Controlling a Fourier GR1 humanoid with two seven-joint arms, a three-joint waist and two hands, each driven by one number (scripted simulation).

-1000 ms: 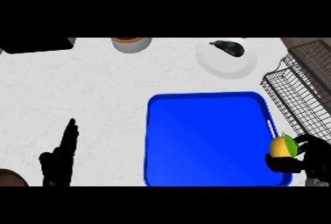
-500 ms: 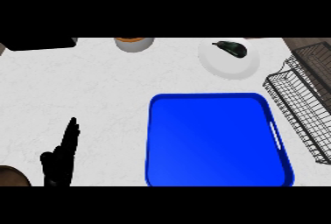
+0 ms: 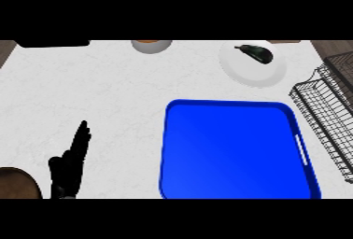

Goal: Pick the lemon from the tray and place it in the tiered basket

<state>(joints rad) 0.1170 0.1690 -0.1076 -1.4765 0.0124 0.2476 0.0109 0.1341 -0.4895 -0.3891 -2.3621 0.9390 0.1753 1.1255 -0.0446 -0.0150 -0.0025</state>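
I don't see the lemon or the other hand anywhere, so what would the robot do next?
Probably bring the right hand back into view over the wire basket at the right. The blue tray holds no lemon, and only the left hand shows, resting open at the lower left. Where the lemon is cannot be told.

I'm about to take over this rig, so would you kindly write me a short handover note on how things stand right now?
Left hand: open, fingers straight, resting at the lower left of the counter.
Right hand: not in view.
Lemon: not visible anywhere in the head view.
Blue tray: holds nothing visible.
Tiered basket: at the right edge, only partly in view; no lemon seen in the visible part.
Done: lemon is off the tray.
Left: placement cannot be confirmed; check the right hand and the basket.
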